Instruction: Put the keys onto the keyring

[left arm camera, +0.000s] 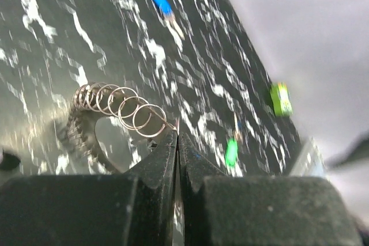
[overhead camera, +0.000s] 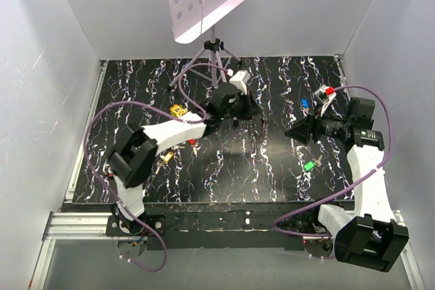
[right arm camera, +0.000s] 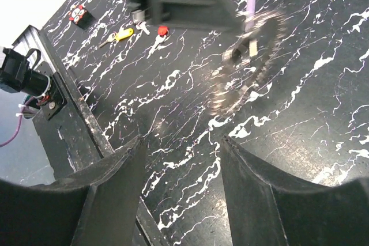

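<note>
Top view: left end effector [overhead camera: 242, 111] clenched on keyring [overhead camera: 253, 132], over middle of table [overhead camera: 224, 181]. Right end effector [overhead camera: 297, 129] near, released, empty. Loose keys [overhead camera: 305, 104] lie around.

Left wrist view: pinch sits on thin wire coil [left arm camera: 124, 105] — could slip, ring could drop. Ring grey, coiled.

Right wrist view: keyring blurry — maybe swinging, hard to thread.

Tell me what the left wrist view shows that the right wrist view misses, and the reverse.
Left wrist only: blue key, green key. Right wrist only: red key, yellow key, the open right gripper. Both: the coiled-wire keyring and the table.
</note>
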Available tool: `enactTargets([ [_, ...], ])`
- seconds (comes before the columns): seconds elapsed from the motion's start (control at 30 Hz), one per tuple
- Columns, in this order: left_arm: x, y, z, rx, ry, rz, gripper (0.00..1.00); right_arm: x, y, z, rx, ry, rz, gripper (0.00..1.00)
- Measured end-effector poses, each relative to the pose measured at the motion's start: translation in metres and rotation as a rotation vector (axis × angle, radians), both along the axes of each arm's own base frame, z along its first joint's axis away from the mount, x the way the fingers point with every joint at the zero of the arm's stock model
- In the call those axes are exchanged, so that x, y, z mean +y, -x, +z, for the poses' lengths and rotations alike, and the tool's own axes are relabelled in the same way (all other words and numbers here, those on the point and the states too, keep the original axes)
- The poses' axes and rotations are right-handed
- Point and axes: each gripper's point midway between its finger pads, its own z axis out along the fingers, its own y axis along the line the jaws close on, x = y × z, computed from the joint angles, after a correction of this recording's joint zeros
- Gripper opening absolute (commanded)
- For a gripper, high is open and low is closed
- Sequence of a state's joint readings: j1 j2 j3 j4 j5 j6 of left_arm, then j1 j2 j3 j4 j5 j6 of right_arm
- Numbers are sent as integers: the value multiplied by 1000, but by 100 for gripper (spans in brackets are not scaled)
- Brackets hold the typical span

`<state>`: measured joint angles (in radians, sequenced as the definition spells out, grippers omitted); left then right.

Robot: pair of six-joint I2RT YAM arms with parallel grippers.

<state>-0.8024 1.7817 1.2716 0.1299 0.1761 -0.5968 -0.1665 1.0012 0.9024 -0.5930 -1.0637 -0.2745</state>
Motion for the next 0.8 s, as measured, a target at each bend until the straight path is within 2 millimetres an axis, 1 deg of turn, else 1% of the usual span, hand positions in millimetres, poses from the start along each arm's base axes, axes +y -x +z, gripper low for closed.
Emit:
enactTargets([
  [0.1, -28, -41, -2, -20, 33, 76, 0, -3, -1, -4, 3, -14, -11, 61],
  [0.2, -60, -90, 4, -81, 83, 151, 0, -8, -2, -3, -14, -22, -24, 61],
  [0.27, -75, -116, 6, -122, 100, 193, 0, -11, -4, 0, -30, -26, -33, 61],
  [0.3, -84, -133, 9, -154, 108, 219, 0, -12, -4, 2, -37, -27, -37, 61],
  [0.37, -90, -147, 6, -179, 104, 248, 7, -14, -4, 4, -48, -28, -45, 61],
  [0.4, -92, -154, 4, -192, 103, 264, 9, -15, -4, 5, -52, -28, -48, 61],
  [0.47, -92, -161, -7, -196, 82, 285, 15, -17, -4, 7, -62, -30, -53, 61],
  [0.5, -91, -163, -16, -186, 64, 289, 21, -17, -5, 7, -65, -30, -55, 60],
  [0.53, -90, -163, -24, -178, 52, 289, 30, -18, -5, 8, -69, -31, -56, 61],
  [0.6, -85, -161, -44, -148, 25, 289, 42, -19, -5, 8, -74, -31, -57, 61],
  [0.67, -79, -154, -66, -110, -2, 283, 54, -19, -5, 8, -75, -34, -57, 61],
  [0.73, -68, -141, -96, -56, -51, 265, 61, -19, -4, 7, -73, -42, -55, 61],
  [0.8, -57, -125, -120, -6, -99, 244, 70, -20, -3, 6, -69, -50, -56, 61],
])
